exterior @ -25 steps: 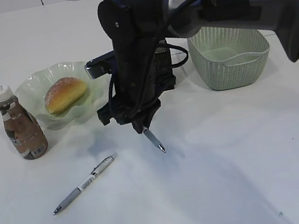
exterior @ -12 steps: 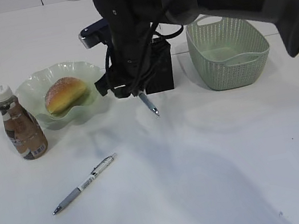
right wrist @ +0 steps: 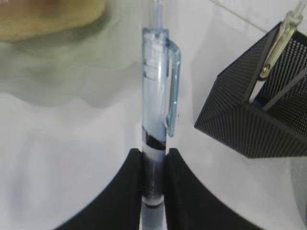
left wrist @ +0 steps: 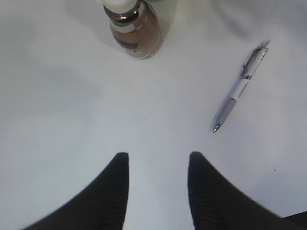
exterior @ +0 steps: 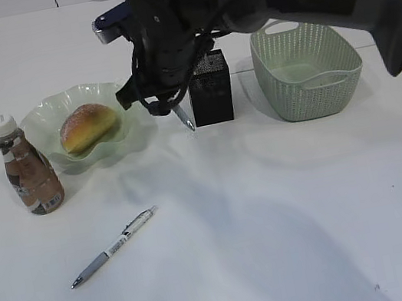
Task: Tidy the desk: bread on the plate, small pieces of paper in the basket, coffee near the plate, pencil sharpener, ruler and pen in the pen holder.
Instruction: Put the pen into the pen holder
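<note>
The right gripper (right wrist: 153,184) clamps a clear blue-tinted pen (right wrist: 156,129) (clip outward), raised beside the black mesh pen holder (exterior: 209,88). The left gripper (left wrist: 157,168) hangs open near a second pen (left wrist: 240,86) lying on the table (exterior: 292,228).

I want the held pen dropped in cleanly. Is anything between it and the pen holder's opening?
Nothing visible blocks it. The right gripper holds the pen in the air just left of the pen holder. The holder already contains at least one pen, but most of its opening looks free.
</note>
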`<state>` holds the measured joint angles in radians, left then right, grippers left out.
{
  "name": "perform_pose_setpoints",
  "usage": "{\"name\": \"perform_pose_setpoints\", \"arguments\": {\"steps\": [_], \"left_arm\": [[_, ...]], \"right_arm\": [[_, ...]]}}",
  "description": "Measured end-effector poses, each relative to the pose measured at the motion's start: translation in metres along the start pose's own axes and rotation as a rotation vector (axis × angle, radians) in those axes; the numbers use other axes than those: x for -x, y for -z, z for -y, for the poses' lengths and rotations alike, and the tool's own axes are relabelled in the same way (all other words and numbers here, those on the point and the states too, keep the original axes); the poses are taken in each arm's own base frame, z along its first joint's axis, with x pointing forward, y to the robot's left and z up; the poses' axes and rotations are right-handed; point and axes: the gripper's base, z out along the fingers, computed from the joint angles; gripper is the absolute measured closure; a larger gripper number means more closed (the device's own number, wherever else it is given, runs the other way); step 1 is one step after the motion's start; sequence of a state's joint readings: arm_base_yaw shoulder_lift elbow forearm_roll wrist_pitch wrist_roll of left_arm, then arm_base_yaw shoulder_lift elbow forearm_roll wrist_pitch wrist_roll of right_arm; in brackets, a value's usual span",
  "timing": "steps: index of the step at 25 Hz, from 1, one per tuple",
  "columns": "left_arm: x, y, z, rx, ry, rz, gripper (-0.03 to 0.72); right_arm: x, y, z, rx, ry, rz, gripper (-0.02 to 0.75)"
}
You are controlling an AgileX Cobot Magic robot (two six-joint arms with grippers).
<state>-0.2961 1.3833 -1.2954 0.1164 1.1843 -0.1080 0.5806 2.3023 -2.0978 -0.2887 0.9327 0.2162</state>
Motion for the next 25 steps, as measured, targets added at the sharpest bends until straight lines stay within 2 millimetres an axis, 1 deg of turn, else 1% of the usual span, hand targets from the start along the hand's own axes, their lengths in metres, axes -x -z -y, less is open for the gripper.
{"name": "perform_pose_setpoints", "arguments": {"steps": [5, 6, 7, 9, 11, 12, 13, 14, 16, 18, 19, 20, 21, 24, 25], "left_arm": [[0.000, 0.000, 0.000, 0.000, 0.000, 0.002, 0.403], [0.000, 0.000, 0.000, 0.000, 0.000, 0.002, 0.403], [0.000, 0.000, 0.000, 0.001, -0.001, 0.002, 0.403], [0.000, 0.000, 0.000, 0.001, -0.001, 0.002, 0.403], [0.000, 0.000, 0.000, 0.001, -0.001, 0.002, 0.403], [0.000, 0.000, 0.000, 0.001, -0.001, 0.002, 0.403], [0.000, 0.000, 0.000, 0.001, -0.001, 0.002, 0.403], [0.000, 0.000, 0.000, 0.001, -0.001, 0.004, 0.403], [0.001, 0.000, 0.000, 0.001, -0.001, 0.009, 0.403], [0.002, 0.000, 0.000, 0.000, -0.001, 0.017, 0.403], [0.002, 0.000, 0.000, -0.001, -0.001, 0.021, 0.403], [0.002, 0.000, 0.000, -0.001, -0.001, 0.024, 0.403], [0.002, 0.000, 0.000, -0.001, -0.001, 0.027, 0.403], [0.003, 0.000, 0.000, -0.002, -0.001, 0.029, 0.403], [0.003, 0.000, 0.000, -0.002, -0.001, 0.029, 0.403]], "right_arm": [[0.013, 0.000, 0.004, -0.011, 0.026, 0.145, 0.635], [0.014, 0.000, 0.005, -0.015, 0.027, 0.149, 0.635], [0.018, 0.000, 0.008, -0.016, 0.032, 0.198, 0.635], [0.022, 0.000, 0.012, -0.016, 0.030, 0.244, 0.636], [0.027, 0.000, 0.021, -0.015, 0.016, 0.295, 0.636], [0.029, -0.001, 0.028, -0.021, 0.006, 0.314, 0.636], [0.029, -0.001, 0.028, -0.021, 0.006, 0.314, 0.636], [0.031, -0.003, 0.042, -0.032, -0.013, 0.345, 0.636], [0.032, -0.004, 0.051, -0.039, -0.023, 0.365, 0.636], [0.033, -0.005, 0.068, -0.055, -0.044, 0.389, 0.636], [0.033, -0.006, 0.072, -0.059, -0.049, 0.395, 0.636], [0.033, -0.006, 0.072, -0.059, -0.049, 0.395, 0.636], [0.035, -0.006, 0.077, -0.062, -0.056, 0.423, 0.636], [0.038, -0.005, 0.079, -0.059, -0.056, 0.454, 0.636], [0.040, -0.003, 0.079, -0.052, -0.053, 0.488, 0.636]]}}
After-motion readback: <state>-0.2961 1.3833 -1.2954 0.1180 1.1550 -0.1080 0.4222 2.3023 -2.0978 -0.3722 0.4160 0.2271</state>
